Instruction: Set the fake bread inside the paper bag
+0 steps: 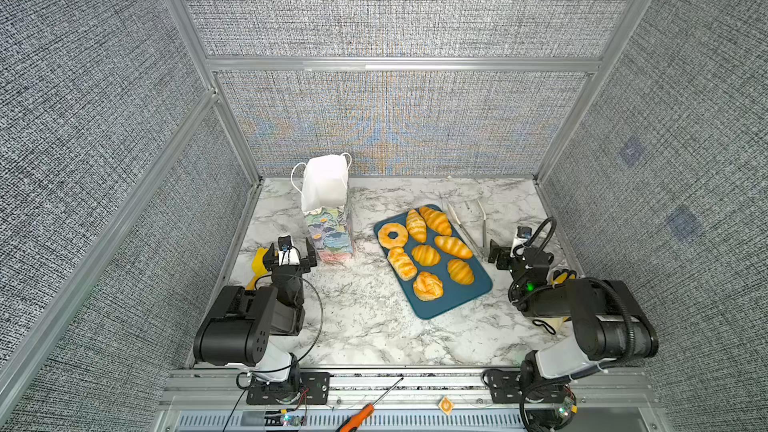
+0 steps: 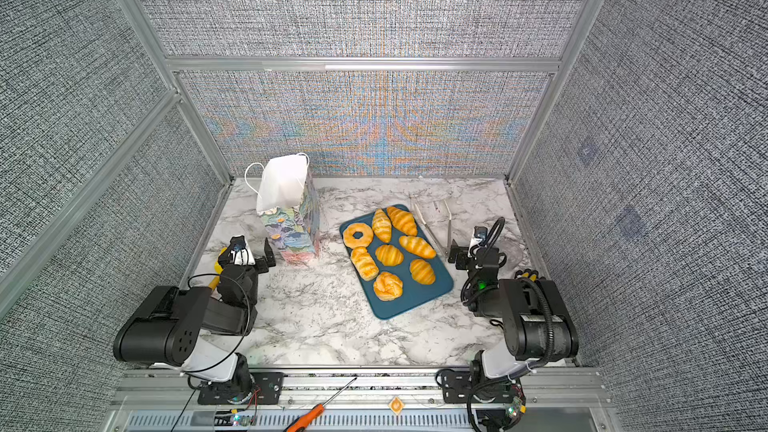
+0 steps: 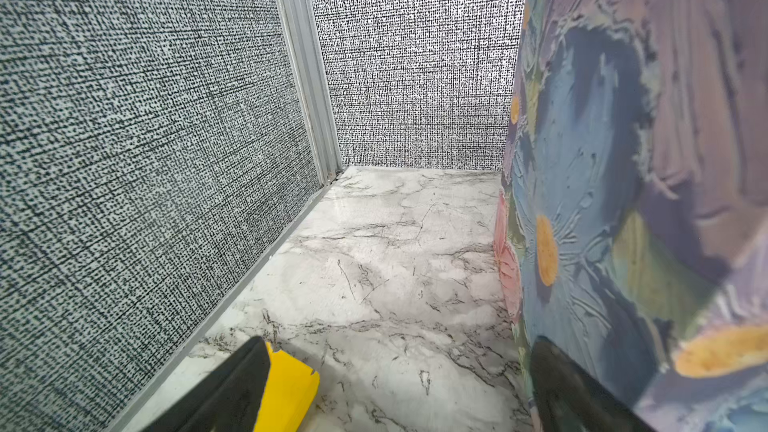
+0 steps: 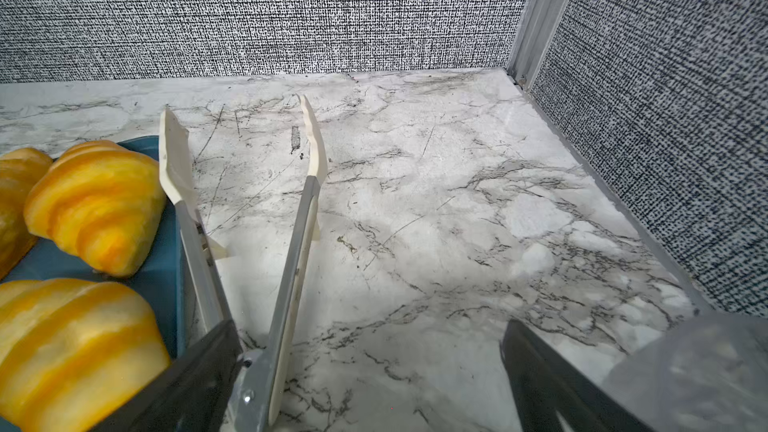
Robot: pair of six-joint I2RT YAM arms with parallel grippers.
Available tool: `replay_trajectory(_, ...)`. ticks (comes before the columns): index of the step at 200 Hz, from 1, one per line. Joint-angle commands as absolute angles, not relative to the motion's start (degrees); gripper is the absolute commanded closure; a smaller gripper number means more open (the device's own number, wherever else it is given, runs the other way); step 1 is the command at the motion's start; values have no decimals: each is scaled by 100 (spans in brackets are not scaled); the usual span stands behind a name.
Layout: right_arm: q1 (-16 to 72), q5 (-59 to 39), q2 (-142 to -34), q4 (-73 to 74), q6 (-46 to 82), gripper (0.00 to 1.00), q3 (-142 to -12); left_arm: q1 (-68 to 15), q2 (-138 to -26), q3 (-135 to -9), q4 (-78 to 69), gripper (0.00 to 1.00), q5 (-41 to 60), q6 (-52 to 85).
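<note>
Left hand, jaws apart, beside paper bag edge

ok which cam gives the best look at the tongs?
Right wrist view: the tongs are close up, arms spread, cream tips clear, beside the blue tray. In both top views they look small and pale, right of the tray. Left wrist view misses them.

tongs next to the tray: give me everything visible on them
The tongs have two grey metal arms with cream scalloped tips, joined at a riveted hinge. They lie spread open on the marble table, tips toward the back wall, one arm along the edge of the teal tray. The hinge end sits ungripped below and just left of the open fingers of the right gripper.
</note>
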State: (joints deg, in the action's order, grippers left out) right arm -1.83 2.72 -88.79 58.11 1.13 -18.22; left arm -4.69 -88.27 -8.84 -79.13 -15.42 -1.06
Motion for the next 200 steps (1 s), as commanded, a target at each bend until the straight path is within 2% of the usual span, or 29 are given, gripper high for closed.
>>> replay_trajectory(1,-168,308,-8850,5886,87,1,-1830,-457,-8820,-879,-7954,1,-1512,-83)
replay_trajectory(200,-213,229,-8843,5855,123,1,-1846,-457,-8822,-872,-7958,1,-1514,-80)
